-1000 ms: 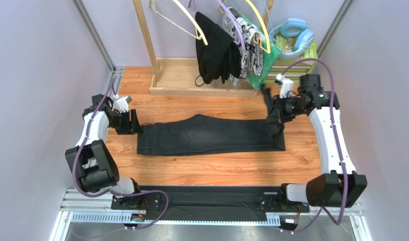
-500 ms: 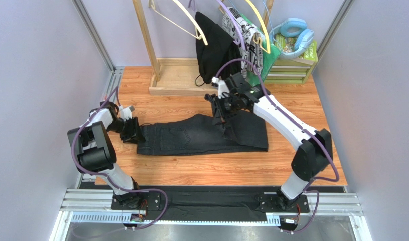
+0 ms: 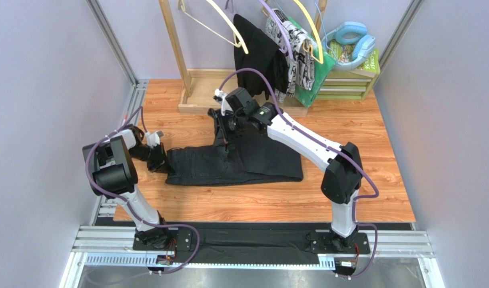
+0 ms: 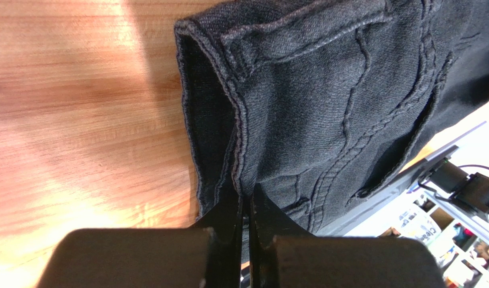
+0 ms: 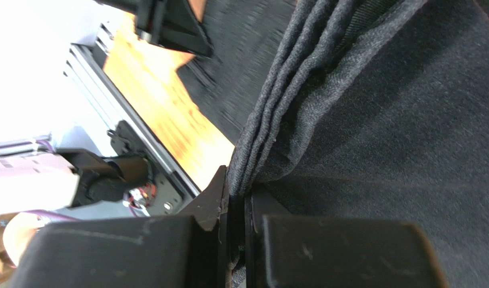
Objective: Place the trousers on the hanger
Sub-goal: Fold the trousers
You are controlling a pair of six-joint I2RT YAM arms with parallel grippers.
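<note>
Black trousers [image 3: 259,163] lie partly folded over on the wooden table [image 3: 361,138]. The left gripper [image 4: 245,201] is clamped on the waistband edge. The right gripper [image 5: 237,186] pinches the bunched leg ends above the trousers' middle. The cream hanger [image 3: 227,25] hangs at the rack [image 3: 171,42], well apart.

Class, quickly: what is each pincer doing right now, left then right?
Left pincer: closed on the waistband of the trousers.
Right pincer: closed on bunched leg fabric of the trousers.
</note>
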